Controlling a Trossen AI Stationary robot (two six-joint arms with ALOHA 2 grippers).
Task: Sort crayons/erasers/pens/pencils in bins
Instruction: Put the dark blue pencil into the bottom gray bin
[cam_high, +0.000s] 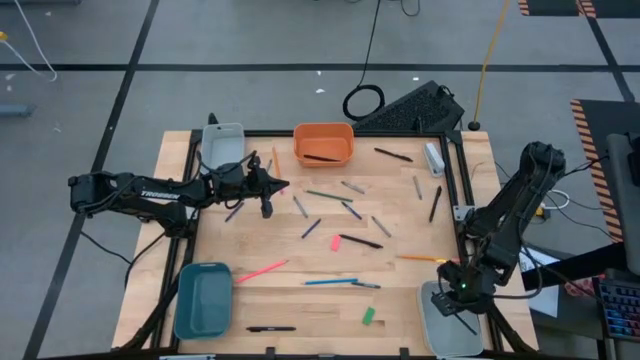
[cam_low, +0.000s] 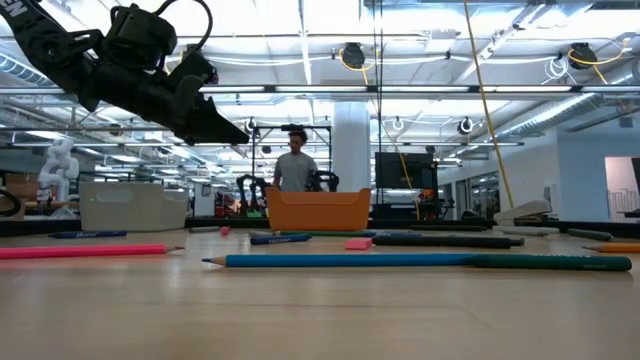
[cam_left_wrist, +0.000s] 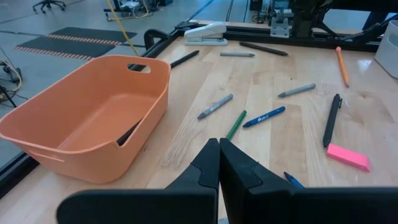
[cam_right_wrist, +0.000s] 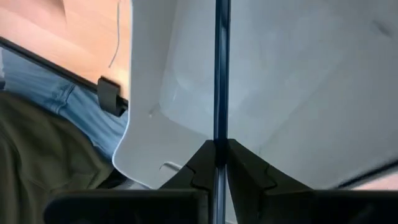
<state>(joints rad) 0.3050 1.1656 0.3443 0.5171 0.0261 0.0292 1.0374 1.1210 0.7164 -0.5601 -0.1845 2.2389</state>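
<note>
With your right gripper (cam_right_wrist: 217, 163) clamping a dark pen (cam_right_wrist: 219, 74) above the grey bin (cam_right_wrist: 298, 93), lower before releasing; left gripper (cam_left_wrist: 219, 163) pinched empty.

Light is bright and even, coming from rows of ceiling lamps (cam_low: 352, 55) that flare white in the low view. On the counter (cam_high: 330, 270), shadows stay short and soft. In that low view the blue pencil (cam_low: 400, 261) is sharp, while the wood nearer than it and the hall beyond the orange bin (cam_low: 318, 211) go soft. The pale bin (cam_right_wrist: 298, 81) in the right wrist view looks washed out, with a dark stick (cam_right_wrist: 219, 68) sharp against it.
</note>
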